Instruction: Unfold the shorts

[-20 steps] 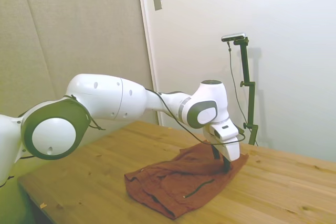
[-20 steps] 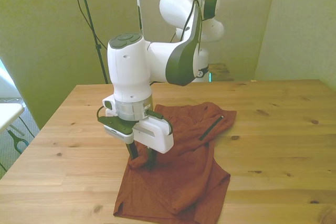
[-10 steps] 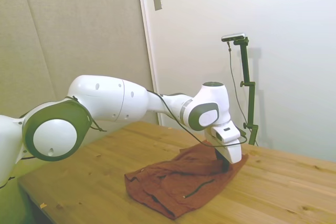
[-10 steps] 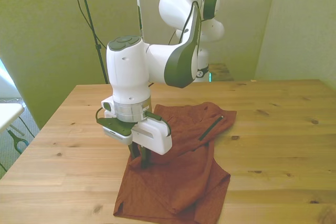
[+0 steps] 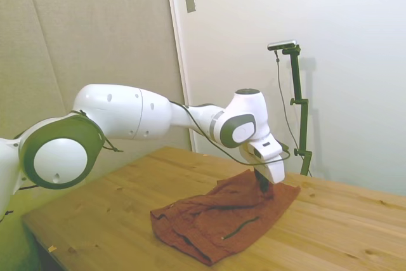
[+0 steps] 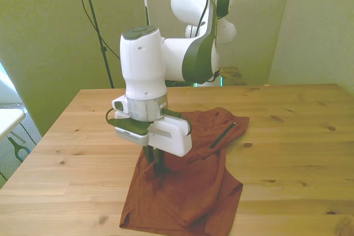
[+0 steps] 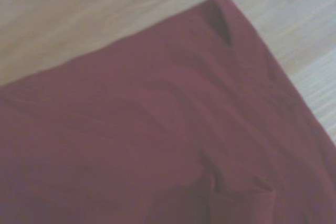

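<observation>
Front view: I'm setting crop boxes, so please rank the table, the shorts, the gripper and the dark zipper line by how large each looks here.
1. table
2. shorts
3. gripper, though it sits nearer the camera than the zipper line
4. zipper line

wooden table (image 5: 355,220), pale walls (image 5: 355,42), door (image 5: 95,49)

The rust-orange shorts (image 6: 191,183) lie rumpled and apparently still partly folded on the wooden table (image 6: 298,136).
</observation>
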Robot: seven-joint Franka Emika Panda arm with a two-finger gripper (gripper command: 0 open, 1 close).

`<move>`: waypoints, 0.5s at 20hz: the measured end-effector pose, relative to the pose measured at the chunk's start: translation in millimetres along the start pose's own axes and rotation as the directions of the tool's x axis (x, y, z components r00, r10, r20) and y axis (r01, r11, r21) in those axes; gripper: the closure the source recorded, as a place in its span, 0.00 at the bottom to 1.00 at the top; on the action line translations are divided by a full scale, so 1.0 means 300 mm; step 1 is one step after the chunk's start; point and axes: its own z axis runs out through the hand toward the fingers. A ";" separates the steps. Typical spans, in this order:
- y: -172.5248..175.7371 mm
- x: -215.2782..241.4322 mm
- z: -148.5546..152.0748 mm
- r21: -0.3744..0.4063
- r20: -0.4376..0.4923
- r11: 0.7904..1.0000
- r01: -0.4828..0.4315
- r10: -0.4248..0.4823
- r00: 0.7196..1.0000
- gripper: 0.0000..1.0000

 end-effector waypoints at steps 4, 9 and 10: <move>-0.085 -0.153 -0.087 0.050 0.056 0.998 0.040 -0.043 0.997 1.00; -0.214 -0.392 -0.142 0.081 0.109 0.993 0.087 -0.095 0.989 1.00; -0.240 -0.435 -0.154 0.087 0.111 0.992 0.094 -0.104 0.988 1.00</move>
